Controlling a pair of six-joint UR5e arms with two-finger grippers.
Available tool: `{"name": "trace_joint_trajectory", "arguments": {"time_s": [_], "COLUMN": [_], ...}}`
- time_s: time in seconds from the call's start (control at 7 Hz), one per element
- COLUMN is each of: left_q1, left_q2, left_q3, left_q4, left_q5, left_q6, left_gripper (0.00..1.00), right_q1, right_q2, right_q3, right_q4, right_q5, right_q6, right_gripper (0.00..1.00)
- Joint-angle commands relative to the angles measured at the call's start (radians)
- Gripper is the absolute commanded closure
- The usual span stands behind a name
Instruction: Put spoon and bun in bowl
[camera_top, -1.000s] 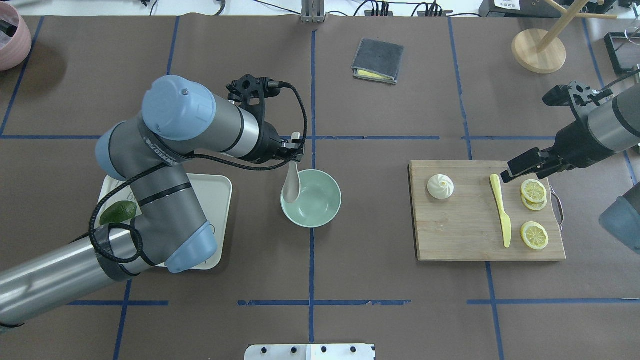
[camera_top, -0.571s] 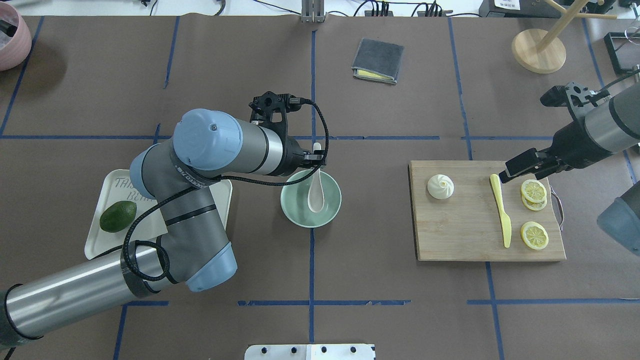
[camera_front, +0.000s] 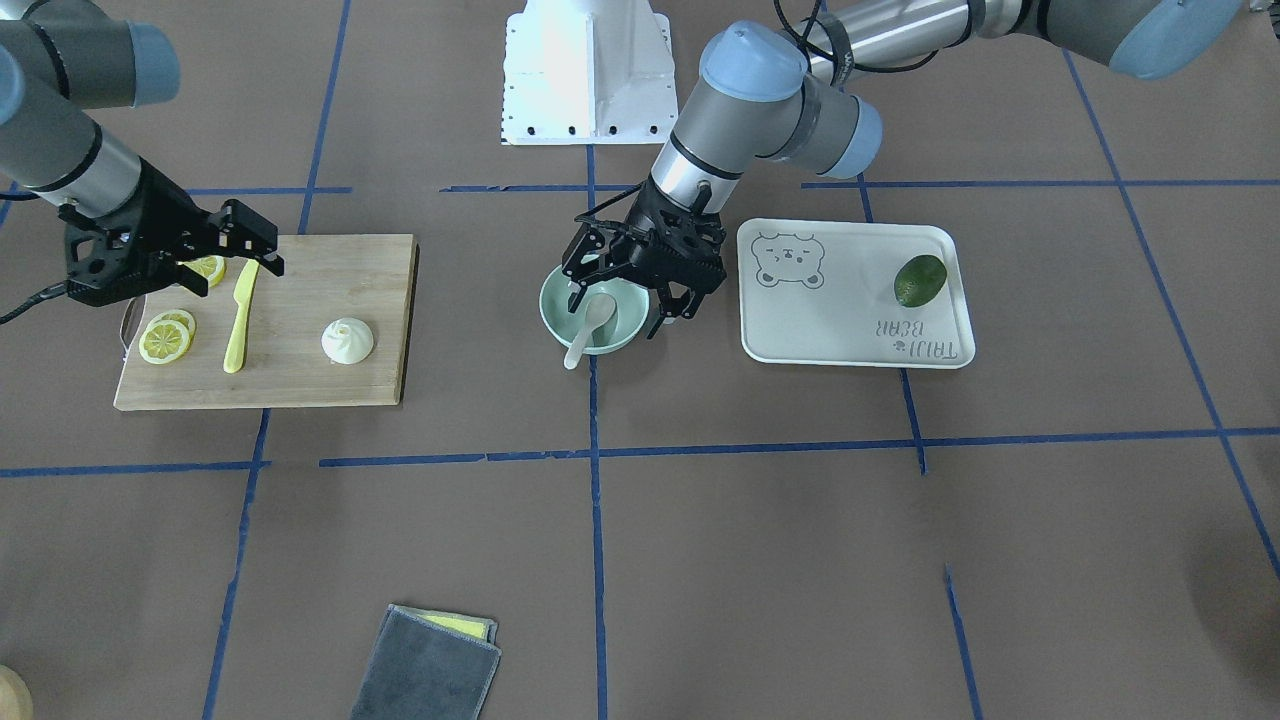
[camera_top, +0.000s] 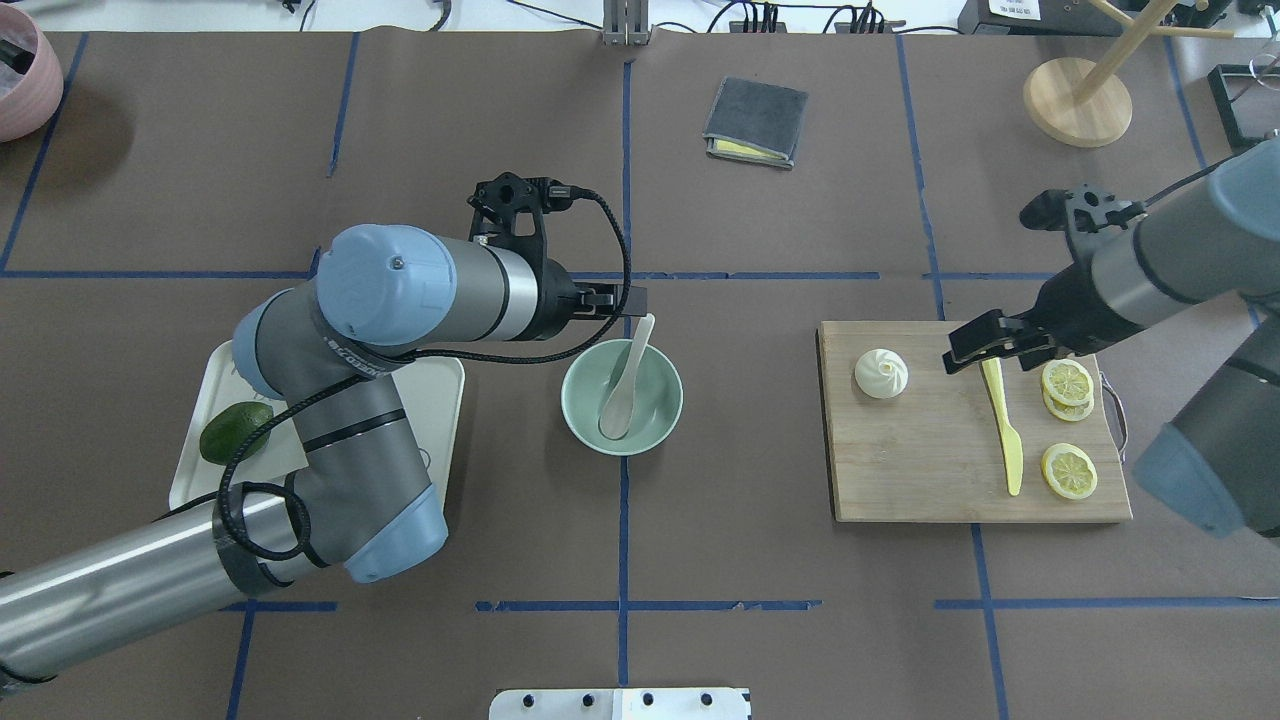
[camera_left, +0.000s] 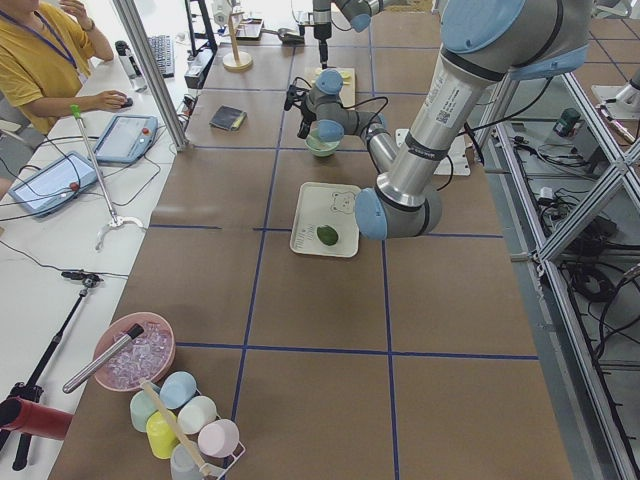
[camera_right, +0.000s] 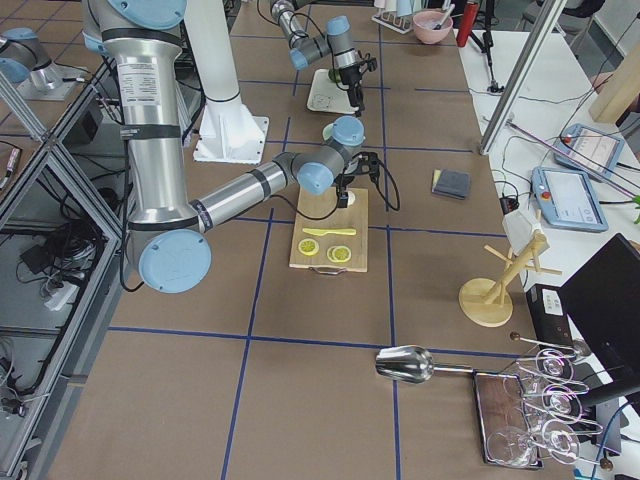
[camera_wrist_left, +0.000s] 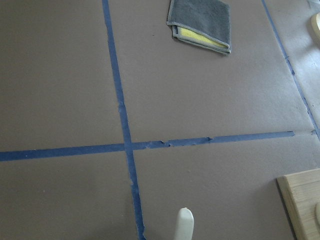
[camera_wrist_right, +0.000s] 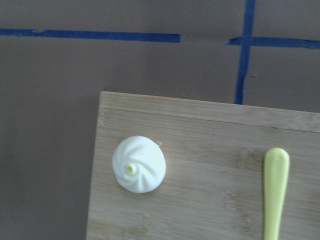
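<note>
The cream spoon (camera_top: 620, 395) lies in the mint-green bowl (camera_top: 665, 420), scoop down and handle leaning over the far rim. It also shows in the front view (camera_front: 590, 325) and its handle tip in the left wrist view (camera_wrist_left: 183, 225). My left gripper (camera_top: 625, 300) is open and empty, just off the bowl's far-left rim; in the front view (camera_front: 615, 305) its fingers straddle the bowl (camera_front: 550, 310). The white pleated bun (camera_top: 881, 373) sits on the wooden cutting board (camera_top: 920, 470). My right gripper (camera_top: 975, 350) is open, hovering right of the bun (camera_wrist_right: 139, 163), above the knife's handle.
A yellow plastic knife (camera_top: 1003, 420) and lemon slices (camera_top: 1068, 470) lie on the board right of the bun. A bear-print tray (camera_top: 440, 400) with an avocado (camera_top: 235, 432) sits left of the bowl under my left arm. A grey cloth (camera_top: 755, 122) and wooden stand (camera_top: 1077, 100) lie far back.
My left gripper carried the spoon over the bowl, let it go into the bowl and drew back a little. My right gripper moved left over the board, closer to the bun.
</note>
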Motion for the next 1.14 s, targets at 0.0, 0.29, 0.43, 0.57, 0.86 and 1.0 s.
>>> {"name": "trace_joint_trajectory", "arguments": {"time_s": [0.0,0.29,0.43,0.57,0.86,1.0], "left_q1": [-0.025,-0.024,-0.024,-0.024,-0.024,-0.024], "left_q2": [0.13,0.129,0.127,0.13,0.13,0.13], "left_q3": [-0.142,-0.141,-0.143,-0.143,-0.143,-0.143], "left_q4": [0.005,0.005,0.006,0.006,0.006,0.005], "left_q5": [-0.001,-0.001,-0.001,0.001,0.001,0.001], "left_q6": [0.076,0.073,0.072,0.072,0.069,0.069], "left_gripper": [0.04,0.03,0.03,0.03,0.03,0.03], "right_q1": [-0.191,-0.199,-0.199,-0.2,-0.202,-0.2], "right_q2": [0.085,0.096,0.095,0.119,0.122,0.131], "right_q3": [-0.03,-0.078,-0.089,-0.133,-0.147,-0.145], "right_q4": [-0.004,-0.01,-0.016,-0.016,-0.015,-0.013], "right_q5": [-0.275,-0.338,-0.388,-0.395,-0.396,-0.395], "right_q6": [0.174,0.159,0.157,0.157,0.157,0.159], "right_gripper": [0.0,0.0,0.0,0.01,0.14,0.4]}}
